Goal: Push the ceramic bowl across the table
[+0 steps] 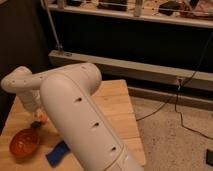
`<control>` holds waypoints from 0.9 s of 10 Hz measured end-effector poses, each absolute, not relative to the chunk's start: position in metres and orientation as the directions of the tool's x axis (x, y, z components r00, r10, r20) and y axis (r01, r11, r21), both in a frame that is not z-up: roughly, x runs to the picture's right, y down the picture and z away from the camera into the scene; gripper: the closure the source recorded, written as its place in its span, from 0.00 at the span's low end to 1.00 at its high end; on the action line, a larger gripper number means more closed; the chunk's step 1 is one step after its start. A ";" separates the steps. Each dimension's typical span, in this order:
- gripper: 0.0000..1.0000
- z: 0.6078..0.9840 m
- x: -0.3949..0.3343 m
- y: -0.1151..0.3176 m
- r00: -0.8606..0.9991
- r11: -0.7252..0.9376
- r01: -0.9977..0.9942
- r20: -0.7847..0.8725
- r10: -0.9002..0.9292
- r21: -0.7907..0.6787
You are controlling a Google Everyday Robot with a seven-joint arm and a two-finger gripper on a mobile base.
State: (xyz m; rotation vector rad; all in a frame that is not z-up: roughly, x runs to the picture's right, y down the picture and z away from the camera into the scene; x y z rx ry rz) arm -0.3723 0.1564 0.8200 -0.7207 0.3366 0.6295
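The ceramic bowl is glossy orange-red and sits on the light wooden table near its front left corner. My white arm reaches over the table from the lower right and bends back to the left. My gripper hangs just above and behind the bowl's far right rim, close to it; I cannot tell whether it touches the bowl. Much of the gripper is hidden by the arm's wrist.
A small orange carrot-shaped item is at the gripper's fingertips. A blue item lies on the table to the right of the bowl, partly under my arm. A speckled floor with black cables lies to the right; a dark shelf unit stands behind.
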 end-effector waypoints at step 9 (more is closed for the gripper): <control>0.99 0.766 -0.407 0.196 0.795 0.678 -0.606 -0.351 0.495 -0.416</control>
